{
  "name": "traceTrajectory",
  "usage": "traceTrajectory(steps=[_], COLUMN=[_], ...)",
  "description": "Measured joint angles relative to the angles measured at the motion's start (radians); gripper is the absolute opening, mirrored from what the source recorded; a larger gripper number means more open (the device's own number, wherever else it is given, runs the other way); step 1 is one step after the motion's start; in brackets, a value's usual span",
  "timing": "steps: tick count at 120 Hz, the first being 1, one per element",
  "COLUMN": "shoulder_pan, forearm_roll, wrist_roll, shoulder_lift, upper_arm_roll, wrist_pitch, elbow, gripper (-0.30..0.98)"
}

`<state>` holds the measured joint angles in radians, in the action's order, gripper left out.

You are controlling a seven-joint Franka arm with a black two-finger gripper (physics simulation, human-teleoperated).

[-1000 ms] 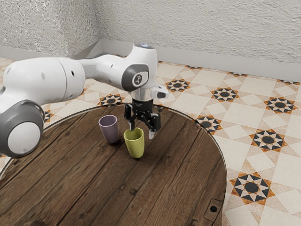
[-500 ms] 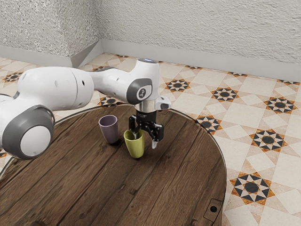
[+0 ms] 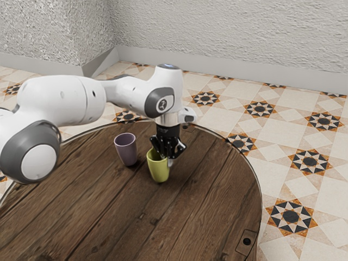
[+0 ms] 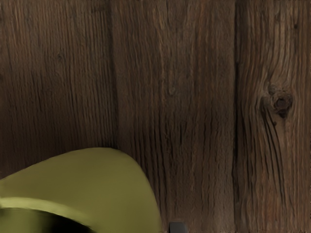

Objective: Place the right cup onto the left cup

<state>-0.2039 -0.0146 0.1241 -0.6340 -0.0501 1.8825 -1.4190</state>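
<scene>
Since the earlier frame, the arm [image 3: 60, 100] has eased slightly toward the exterior view's left, the green cup [image 3: 158, 171] has shifted a little toward its right, and my gripper [image 3: 167, 159] has closed. Beneath them, the table [image 3: 109, 217] gives both cups a flat footing; each stands upright, mouth up, so one could nest in the other. The purple cup [image 3: 126, 149], beside the green one but apart from it, is free, as suits the cup meant to receive. Green, the right cup, looks to be at or very near the tabletop. The gripper is clamped on its wall, one finger inside the mouth and one outside, on the side away from purple. That hold should leave the base bare to enter the other cup. Pinched at one side, though, green may tilt, so a straight lift comes next, high enough to clear purple's rim.
</scene>
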Motion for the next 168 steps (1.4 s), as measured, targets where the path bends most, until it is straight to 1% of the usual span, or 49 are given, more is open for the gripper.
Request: traceTrajectory(steps=[24,37,64,73,93,126,138,168], shoulder_pan=[0.000,0.001,0.013,0.039,0.126,0.246,0.250,0.249], forearm_roll=[0.006,0.007,0.014,0.017,0.024,0.031,0.040,0.054], wrist_roll=[0.008,0.010,0.011,0.012,0.011,0.004,0.001,-0.013], shoulder_lift=[0.115,0.220,0.397,0.441,0.493,0.503,0.474,0.345], upper_arm_roll=[0.001,0.003,0.007,0.008,0.019,0.021,0.021,0.019], wrist_pitch=[0.002,0.001,-0.032,-0.042,-0.059,-0.079,-0.086,-0.115], elbow=[-0.094,-0.158,-0.230,-0.263,-0.306,-0.310,-0.266,-0.100], gripper=[-0.07,-0.07,-0.09,-0.09,-0.08,-0.09,-0.10,-0.10])
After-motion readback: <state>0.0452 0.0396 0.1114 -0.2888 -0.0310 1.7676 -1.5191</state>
